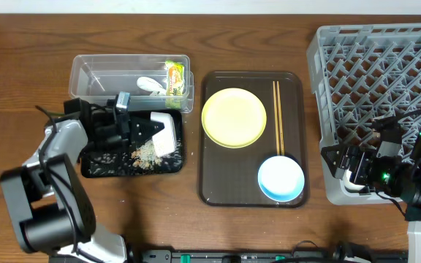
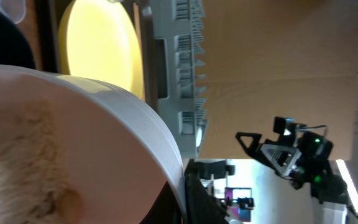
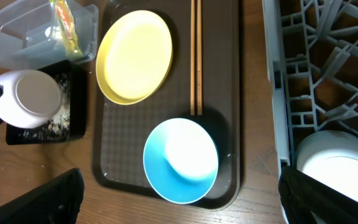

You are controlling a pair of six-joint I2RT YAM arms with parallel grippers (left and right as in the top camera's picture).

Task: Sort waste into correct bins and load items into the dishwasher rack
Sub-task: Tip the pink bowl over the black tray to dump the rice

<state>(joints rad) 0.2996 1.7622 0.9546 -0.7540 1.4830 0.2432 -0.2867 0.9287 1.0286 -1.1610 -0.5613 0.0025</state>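
Observation:
My left gripper (image 1: 139,131) is shut on the rim of the white bowl (image 1: 164,131) and holds it tipped on its side over the black tray (image 1: 97,166). In the left wrist view the bowl (image 2: 104,137) fills the left side, with rice crumbs (image 2: 30,155) clinging inside. More crumbs (image 1: 146,152) lie in the tray. The clear tub (image 1: 93,73) holds the green-and-yellow wrapper (image 1: 174,77) and a white scrap (image 1: 150,86). My right gripper (image 1: 349,164) hangs open at the dishwasher rack's (image 1: 386,80) front left corner, with the light-blue bowl (image 3: 180,160) below and between its fingers.
A brown serving tray (image 1: 218,183) carries the pale-yellow plate (image 1: 234,117), the chopsticks (image 1: 277,117) and the light-blue bowl (image 1: 281,178). A white round dish (image 3: 340,174) sits in the rack's near corner. Bare wood lies in front of both trays.

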